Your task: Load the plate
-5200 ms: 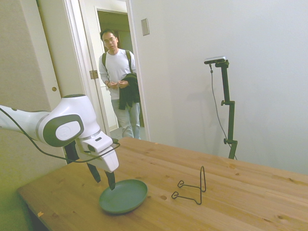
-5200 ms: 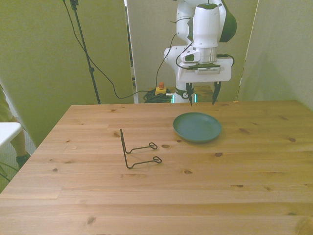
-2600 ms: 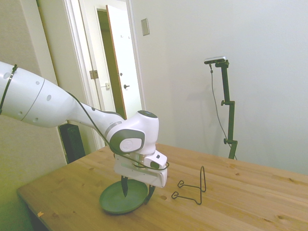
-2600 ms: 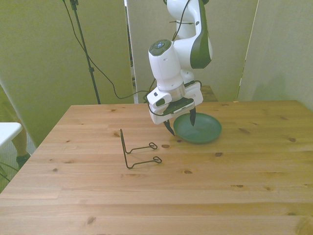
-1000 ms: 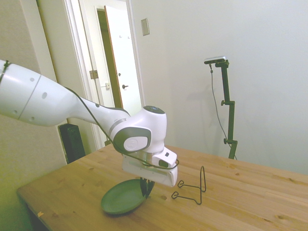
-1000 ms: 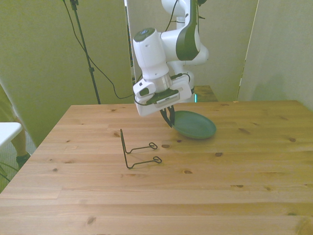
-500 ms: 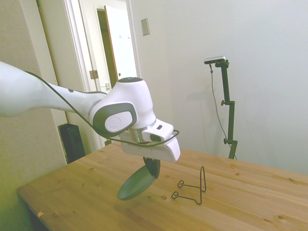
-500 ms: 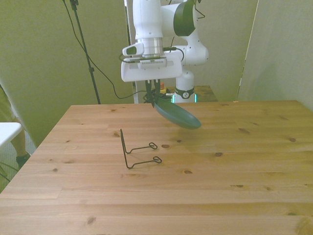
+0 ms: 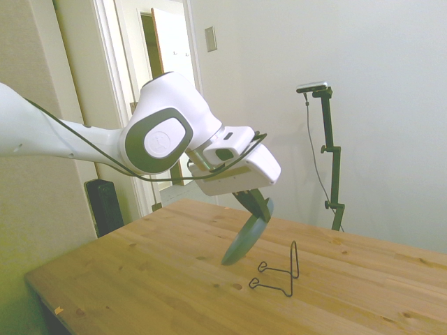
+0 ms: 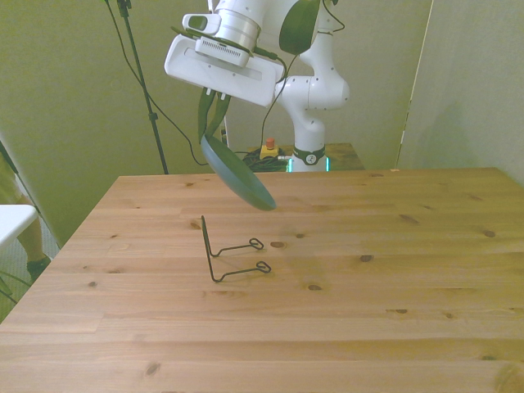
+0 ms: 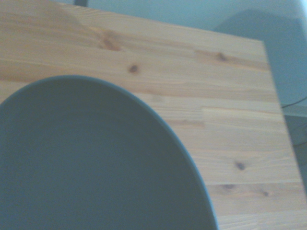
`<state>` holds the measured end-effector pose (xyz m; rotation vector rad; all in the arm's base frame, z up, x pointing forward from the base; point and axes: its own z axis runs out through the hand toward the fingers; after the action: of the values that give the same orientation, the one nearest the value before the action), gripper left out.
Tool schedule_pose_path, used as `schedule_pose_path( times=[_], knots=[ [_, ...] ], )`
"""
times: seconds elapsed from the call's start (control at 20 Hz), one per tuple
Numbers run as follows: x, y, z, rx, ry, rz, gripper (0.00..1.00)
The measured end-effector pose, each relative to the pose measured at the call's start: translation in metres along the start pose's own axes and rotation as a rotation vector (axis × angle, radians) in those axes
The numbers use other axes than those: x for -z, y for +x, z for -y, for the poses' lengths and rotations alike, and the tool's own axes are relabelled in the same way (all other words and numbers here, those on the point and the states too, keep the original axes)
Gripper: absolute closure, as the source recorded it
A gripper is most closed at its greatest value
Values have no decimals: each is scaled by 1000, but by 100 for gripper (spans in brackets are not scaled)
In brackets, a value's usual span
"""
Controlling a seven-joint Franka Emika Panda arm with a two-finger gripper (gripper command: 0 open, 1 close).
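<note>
A: Table (image 10: 344, 327) first. Wood, broad. Only the rack (image 10: 229, 250) stands on it, a thin black wire thing toward the front view's left, nearer the far edge than the near one.

B: Arm?

A: Arm (image 9: 84, 139) up high over the far edge, wrist cocked. The plate (image 10: 236, 173) hangs from it, clear of the table, tilted steeply with its low rim pointing down toward the rack.

B: Held how?

A: Gripper (image 10: 213, 110) pinched on the plate's upper rim, fingers clamped either side. The wrist view shows the plate (image 11: 91, 163) filling the lower left of the frame, table (image 11: 225, 120) beyond it.

B: Progress?

A: By my reading, roughly halfway. Pick-up is done; the plate is airborne and near on edge. Left to do: bring it over the rack, lower the rim between the wires, let go. In the side view the plate (image 9: 246, 237) sits above and just short of the rack (image 9: 279, 272), not touching.
</note>
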<state>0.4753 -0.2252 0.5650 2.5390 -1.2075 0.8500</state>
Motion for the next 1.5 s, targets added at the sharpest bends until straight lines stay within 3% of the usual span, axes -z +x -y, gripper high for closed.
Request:
schedule_pose_path(
  times=[0.15, 0.6, 1.5],
  knots=[
    [-2, 2, 2, -10, -55, -80, 100],
    [-27, -1, 11, -12, -151, -181, 100],
    [-71, -39, 84, 48, -199, -211, 100]
  ],
)
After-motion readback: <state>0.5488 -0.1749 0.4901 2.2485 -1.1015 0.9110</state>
